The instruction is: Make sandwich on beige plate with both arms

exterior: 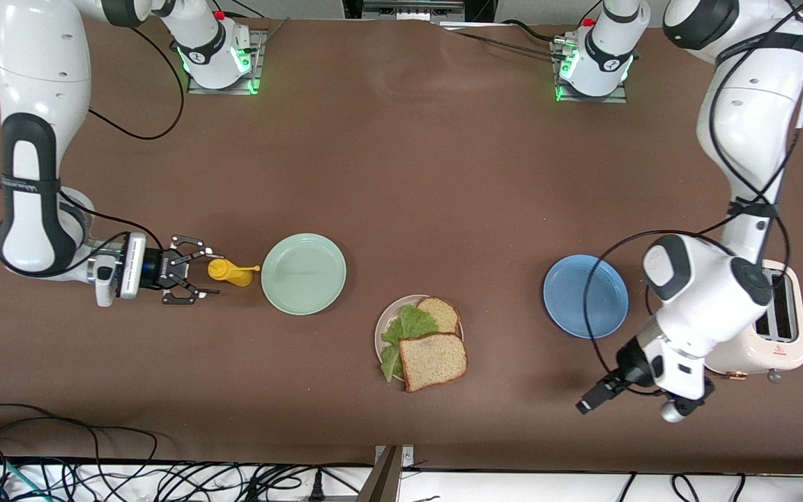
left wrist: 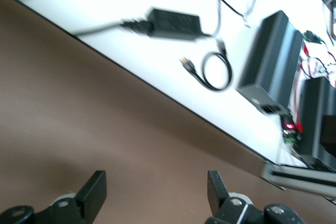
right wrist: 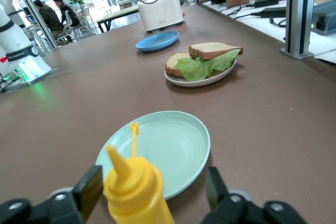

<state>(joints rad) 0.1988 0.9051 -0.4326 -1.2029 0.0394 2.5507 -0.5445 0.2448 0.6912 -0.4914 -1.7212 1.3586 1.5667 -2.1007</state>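
Front view: the sandwich (exterior: 424,343) sits on the beige plate (exterior: 382,328), near the table edge closest to the camera, between the mint green plate (exterior: 303,273) and the blue plate (exterior: 585,295). One bread slice lies flat at the farther part of the plate, the lettuce leaf spreads toward the right arm's end, and the top slice overhangs the near rim — its long axis runs roughly along the table's length, slightly skewed. The right gripper (exterior: 201,273) is raised at the right arm's end, fingers apart at a yellow squeeze bottle (exterior: 231,272), whose nozzle points at the mint green plate. The left gripper (exterior: 593,401) hangs over bare table near the camera-side edge, beside a white toaster (exterior: 778,321).

Left wrist view: the left gripper (left wrist: 155,187) has its fingers wide apart, nothing between them — only brown table (left wrist: 105,129), then cables and black boxes past its edge.

Right wrist view: the right gripper (right wrist: 152,184) has its fingers spread either side of the bottle (right wrist: 135,190), not clamped. The mint green plate (right wrist: 163,150) is just beside the bottle; the sandwich (right wrist: 205,59) on the beige plate (right wrist: 199,81), the blue plate (right wrist: 156,41) and the toaster (right wrist: 160,11) stand farther along.
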